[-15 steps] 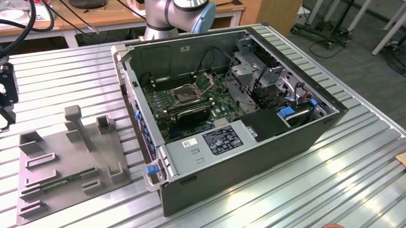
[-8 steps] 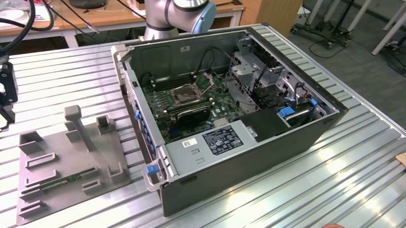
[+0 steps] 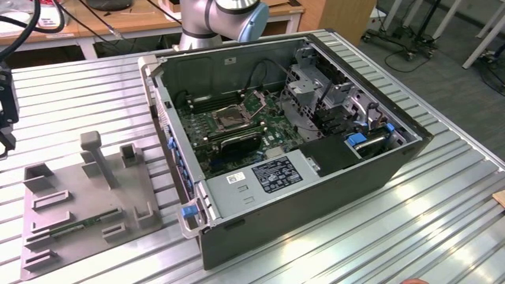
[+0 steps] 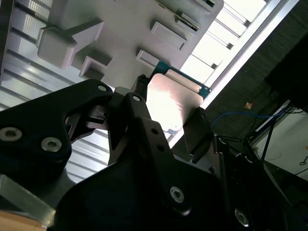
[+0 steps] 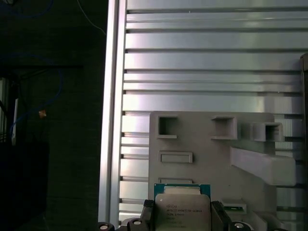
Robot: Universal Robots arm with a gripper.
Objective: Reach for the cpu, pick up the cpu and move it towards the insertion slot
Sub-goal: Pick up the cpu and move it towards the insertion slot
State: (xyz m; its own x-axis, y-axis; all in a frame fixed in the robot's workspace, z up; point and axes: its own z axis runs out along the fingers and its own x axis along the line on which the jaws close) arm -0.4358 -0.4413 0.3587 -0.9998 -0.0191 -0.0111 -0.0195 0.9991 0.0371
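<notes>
Case, exterior view: the computer case [image 3: 316, 148] lies open on the slatted counter [image 3: 442, 225]. The insertion slot [image 3: 231, 117] sits on the green board inside, well apart from the grey fixture tray [image 3: 79, 201] at the exterior view's left.
Risk at the case: we judge that the case walls and the cables near the slot could snag a carried chip if it comes in low or skewed.
Unclear at the case: the slot's contacts are too small to tell. A dark shape [image 3: 5, 112] is cut off at the exterior view's left edge, and we cannot say what it is.
Grip, second wrist view: the end effector [image 4: 168, 115] has its fingers [image 4: 196, 132] pressed on opposite edges of the cpu [image 4: 173, 96], which hangs clear above the tray [image 4: 120, 29].
Risk at the grip: only thin edges are pinched, so we think a jolt could tilt or drop the chip.
Hidden at the grip: glare washes out the chip's face.
Grip, first wrist view: the cpu [image 5: 182, 211] sits between the fingers [image 5: 217, 215], over the tray [image 5: 202, 139] and the counter [image 5: 192, 57].
Cut off at the grip: the frame edge crops chip and fingers, so we cannot judge how deep the hold goes.
</notes>
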